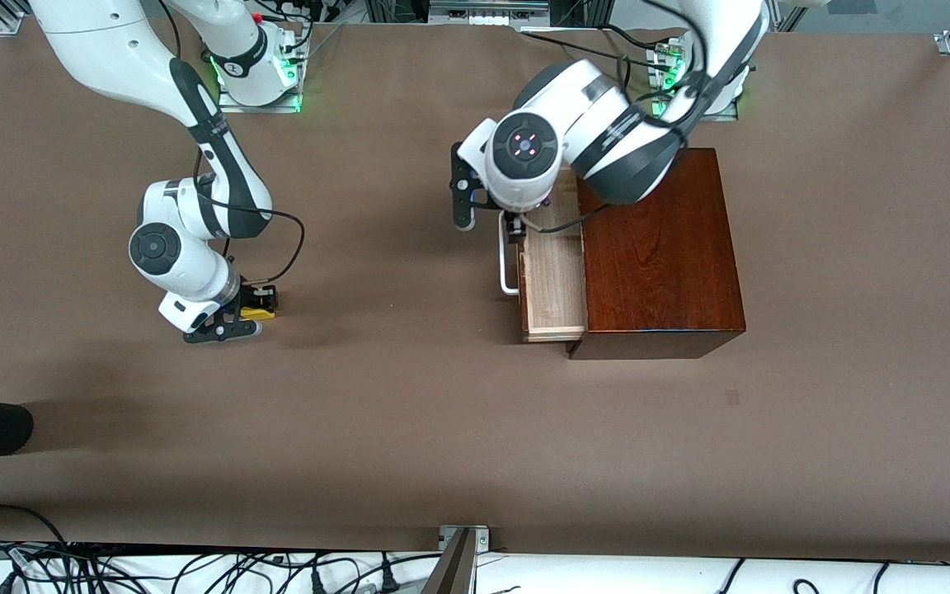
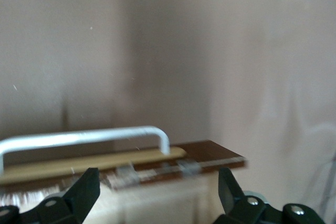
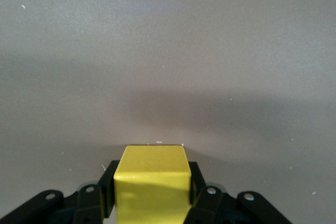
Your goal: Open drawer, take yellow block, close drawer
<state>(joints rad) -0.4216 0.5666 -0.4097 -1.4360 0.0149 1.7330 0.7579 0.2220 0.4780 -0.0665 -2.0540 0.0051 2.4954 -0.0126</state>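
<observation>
Item: yellow block (image 3: 152,182). I see it clamped between the right gripper (image 1: 254,312) fingers, low over bare table toward the right arm's end.
Item: drawer (image 1: 553,272). Pulled partly out of the wooden box (image 1: 660,256), pale interior showing.
Item: left gripper (image 2: 157,195). I see its fingers spread apart, over the drawer front beside the white handle (image 2: 84,139).
</observation>
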